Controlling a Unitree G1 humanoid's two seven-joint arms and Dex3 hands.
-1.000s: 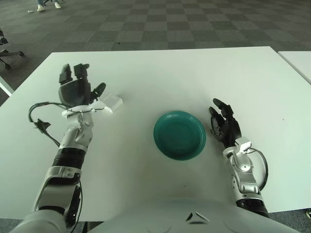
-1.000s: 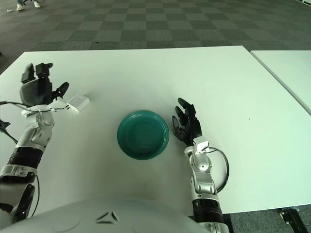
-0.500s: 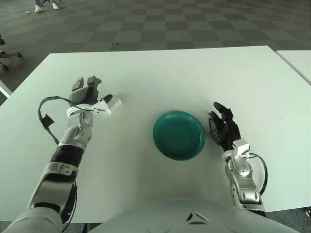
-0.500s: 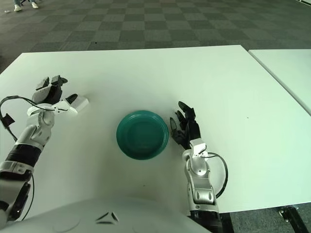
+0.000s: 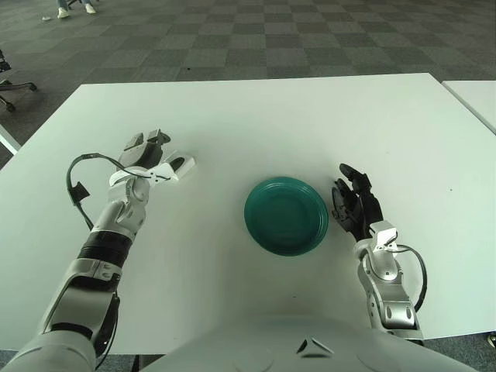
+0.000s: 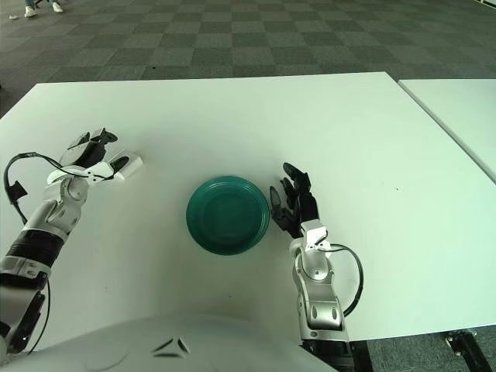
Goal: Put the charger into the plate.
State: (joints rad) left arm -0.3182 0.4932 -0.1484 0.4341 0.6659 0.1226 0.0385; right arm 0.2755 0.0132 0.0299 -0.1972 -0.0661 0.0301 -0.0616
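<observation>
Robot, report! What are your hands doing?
Left hand open, beside charger. Right hand open, right of plate. Nothing in the way.

We see a smooth, matt white bench (image 5: pixel 310 124). The teal plate (image 5: pixel 286 215) looks like plastic with a slight sheen. The white charger (image 5: pixel 180 167) looks like smooth plastic. Each robot hand, left (image 5: pixel 145 155) and right (image 5: pixel 355 208), has matt black fingers and silvery metal forearm casings. The floor (image 5: pixel 232 39) is rough grey checked carpet.
</observation>
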